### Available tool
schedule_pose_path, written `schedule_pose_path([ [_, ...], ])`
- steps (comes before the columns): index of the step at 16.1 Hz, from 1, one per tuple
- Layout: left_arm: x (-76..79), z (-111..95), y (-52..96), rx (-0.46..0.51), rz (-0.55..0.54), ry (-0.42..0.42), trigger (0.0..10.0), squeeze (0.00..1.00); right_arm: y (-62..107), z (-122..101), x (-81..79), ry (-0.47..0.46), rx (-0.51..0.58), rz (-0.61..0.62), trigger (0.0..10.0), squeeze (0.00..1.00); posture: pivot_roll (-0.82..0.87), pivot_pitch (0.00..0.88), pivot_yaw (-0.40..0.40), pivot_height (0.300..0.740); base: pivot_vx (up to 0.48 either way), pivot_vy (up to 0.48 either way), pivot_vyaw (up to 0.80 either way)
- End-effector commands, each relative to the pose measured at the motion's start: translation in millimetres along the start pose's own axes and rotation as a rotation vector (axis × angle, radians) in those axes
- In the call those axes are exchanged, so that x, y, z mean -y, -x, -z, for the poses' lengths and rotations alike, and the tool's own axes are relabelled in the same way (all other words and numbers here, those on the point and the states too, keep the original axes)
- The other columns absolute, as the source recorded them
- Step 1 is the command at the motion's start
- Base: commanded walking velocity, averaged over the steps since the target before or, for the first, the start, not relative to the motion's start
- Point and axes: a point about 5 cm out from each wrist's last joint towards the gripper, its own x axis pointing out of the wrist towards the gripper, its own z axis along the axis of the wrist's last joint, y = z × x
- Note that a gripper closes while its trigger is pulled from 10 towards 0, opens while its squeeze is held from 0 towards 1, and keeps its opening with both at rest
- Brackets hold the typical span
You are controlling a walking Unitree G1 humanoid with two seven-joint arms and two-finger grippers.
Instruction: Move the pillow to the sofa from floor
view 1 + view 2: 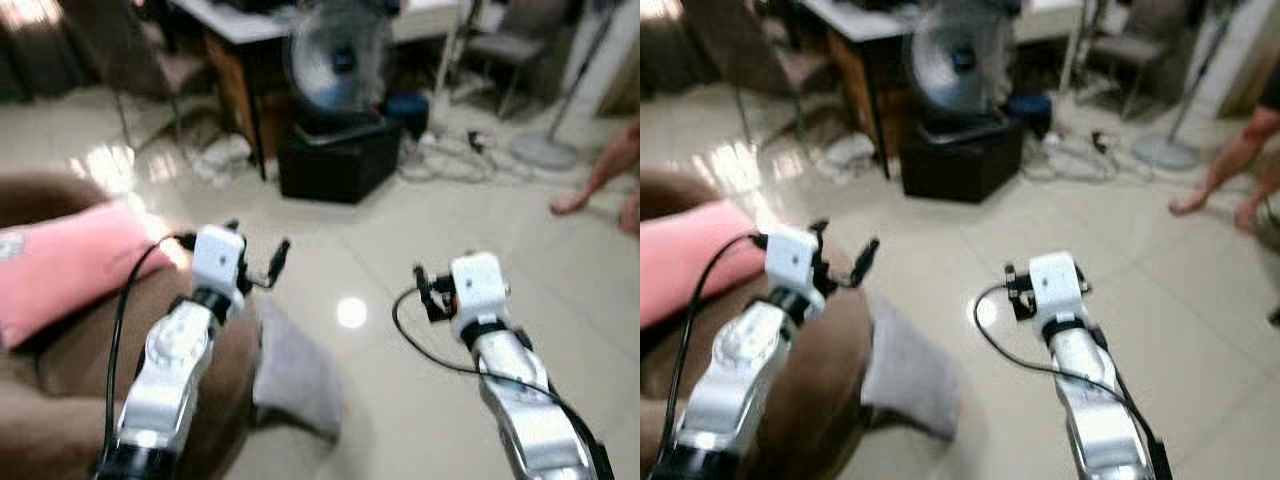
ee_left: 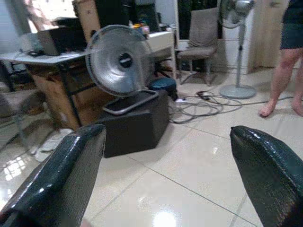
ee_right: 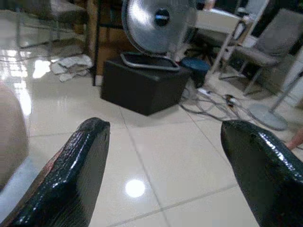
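A pink pillow [image 1: 60, 265] lies on the brown sofa [image 1: 50, 400] at my left. My left gripper [image 1: 258, 250] hovers just right of the pillow, over the sofa's edge, open and empty. In the left wrist view, my left gripper [image 2: 168, 135] has its fingers [image 2: 71, 165] spread wide over bare floor. My right gripper [image 1: 432, 290] is held out above the tiles further right, also open with nothing in it. The right wrist view likewise has my right gripper [image 3: 165, 127] open above the floor.
A grey pillow on the floor leans against the sofa's side. Ahead stand a round fan [image 1: 338, 55] on a black box [image 1: 335, 160], a desk [image 1: 240, 30], floor cables [image 1: 450, 160] and a pedestal fan base [image 1: 545, 150]. A person's bare legs [image 1: 600, 180] are at the right.
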Motion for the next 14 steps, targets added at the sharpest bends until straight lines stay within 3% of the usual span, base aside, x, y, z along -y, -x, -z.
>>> schedule_pose_path([
  [1,-4.4,-1.2,-0.7,0.001,-0.011,-0.006,10.0,0.0,-0.9,-4.3,-2.7,-0.002,0.015,-0.011,10.0,0.0,-0.05,0.0,0.031,0.74,0.289,0.0,0.0],
  [4,-4.1,-1.9,-0.8,0.004,-0.009,-0.005,10.0,0.0,-1.3,-4.7,-2.4,-0.003,0.018,-0.009,10.0,0.0,-0.05,0.0,0.032,0.74,0.282,0.0,0.0],
  [7,-3.7,-0.9,0.2,-0.001,-0.008,-0.004,10.0,0.0,-0.6,-3.3,-2.9,-0.012,0.008,-0.011,10.0,0.0,-0.05,0.0,0.032,0.73,0.0,0.0,0.0],
  [14,-4.1,2.3,0.1,-0.023,0.003,-0.017,10.0,0.0,-0.3,-3.8,-3.3,-0.027,0.011,-0.007,10.0,0.0,-0.05,0.0,0.036,0.655,0.0,0.0,0.0],
])
